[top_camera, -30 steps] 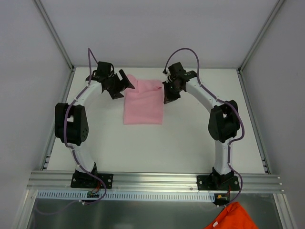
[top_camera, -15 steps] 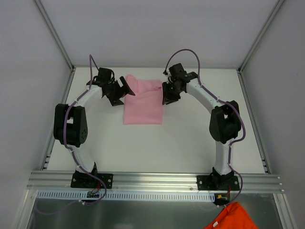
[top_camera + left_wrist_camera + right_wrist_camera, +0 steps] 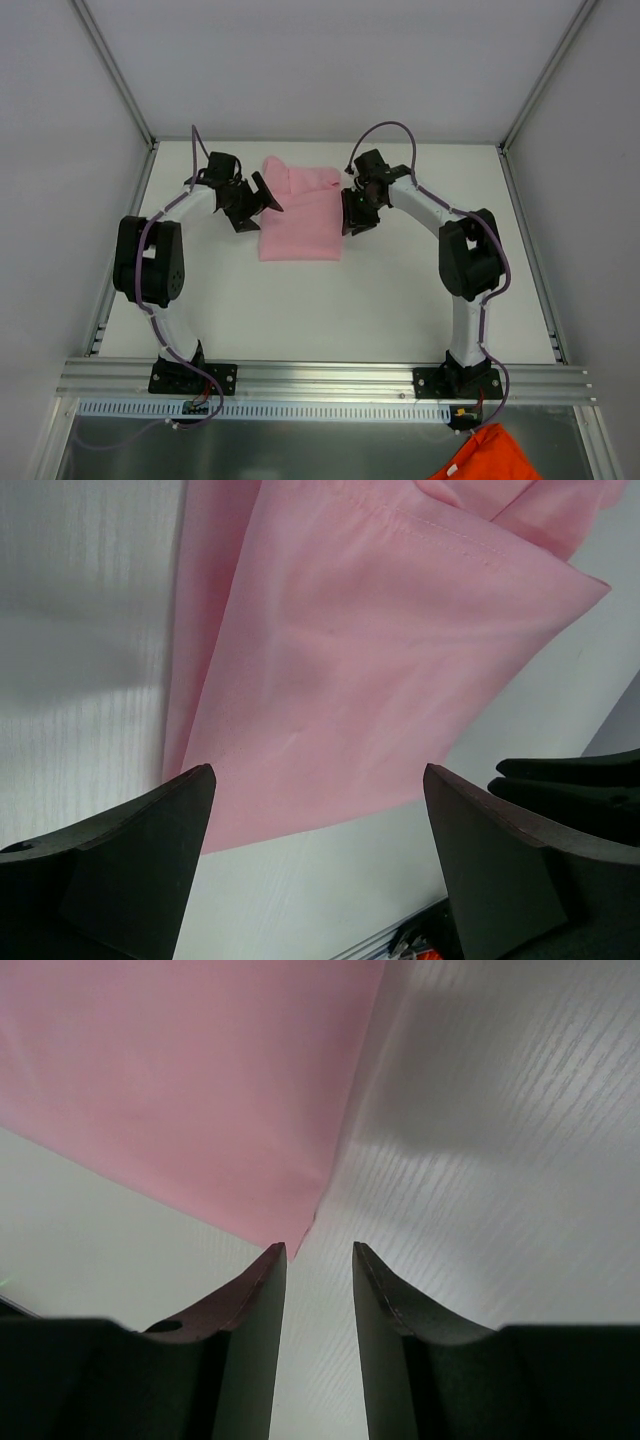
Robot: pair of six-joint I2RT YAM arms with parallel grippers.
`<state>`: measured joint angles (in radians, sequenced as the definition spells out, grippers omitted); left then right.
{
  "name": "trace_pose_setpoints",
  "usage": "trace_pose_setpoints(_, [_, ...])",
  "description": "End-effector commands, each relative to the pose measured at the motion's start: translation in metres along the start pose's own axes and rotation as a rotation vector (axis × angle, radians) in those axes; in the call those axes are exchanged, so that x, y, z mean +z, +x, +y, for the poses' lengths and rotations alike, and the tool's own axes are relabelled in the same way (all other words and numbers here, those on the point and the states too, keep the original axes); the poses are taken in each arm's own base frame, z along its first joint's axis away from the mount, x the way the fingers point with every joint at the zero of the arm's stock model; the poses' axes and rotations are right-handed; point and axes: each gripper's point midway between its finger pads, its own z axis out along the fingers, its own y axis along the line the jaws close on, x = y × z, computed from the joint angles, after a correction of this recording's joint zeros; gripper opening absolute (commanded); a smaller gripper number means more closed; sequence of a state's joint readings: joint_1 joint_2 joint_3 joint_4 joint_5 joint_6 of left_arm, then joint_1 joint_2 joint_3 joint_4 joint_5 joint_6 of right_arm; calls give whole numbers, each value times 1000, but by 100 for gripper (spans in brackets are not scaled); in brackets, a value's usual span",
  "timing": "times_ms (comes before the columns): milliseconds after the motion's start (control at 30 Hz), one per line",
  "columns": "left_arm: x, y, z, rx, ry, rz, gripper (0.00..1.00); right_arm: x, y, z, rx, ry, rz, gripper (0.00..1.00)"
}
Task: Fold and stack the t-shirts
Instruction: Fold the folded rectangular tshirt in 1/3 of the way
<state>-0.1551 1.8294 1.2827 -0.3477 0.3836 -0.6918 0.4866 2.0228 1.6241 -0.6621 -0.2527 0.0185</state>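
Left gripper (image 3: 260, 208): jaws spread wide, nothing between them. Right gripper (image 3: 350, 220): jaws only a narrow slot apart, also empty.

Risk: the thin fabric could catch on a fingertip when either arm moves and drag the fold open. The right tips sit just beside the shirt's edge.

Pink t-shirt (image 3: 300, 222) lies folded on the table (image 3: 400, 300) between both grippers, at 3 o'clock from the left and 9 o'clock from the right. Its far end is rumpled.

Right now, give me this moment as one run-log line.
pink t-shirt: folded, flat on table | left gripper: open, empty | right gripper: slightly open, empty, at shirt edge
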Motion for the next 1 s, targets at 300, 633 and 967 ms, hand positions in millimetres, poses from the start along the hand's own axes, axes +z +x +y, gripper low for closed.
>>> trace_pose_setpoints(300, [18,-3,16,-6,-19,10,84,5,-15,11,0,-60,-49,37])
trace_pose_setpoints(633, [22,0,20,-3,-28,23,81,28,-1,10,54,-90,-12,42])
trace_pose_setpoints(967, [5,-1,16,18,-42,4,78,38,6,7,75,-94,1,44])
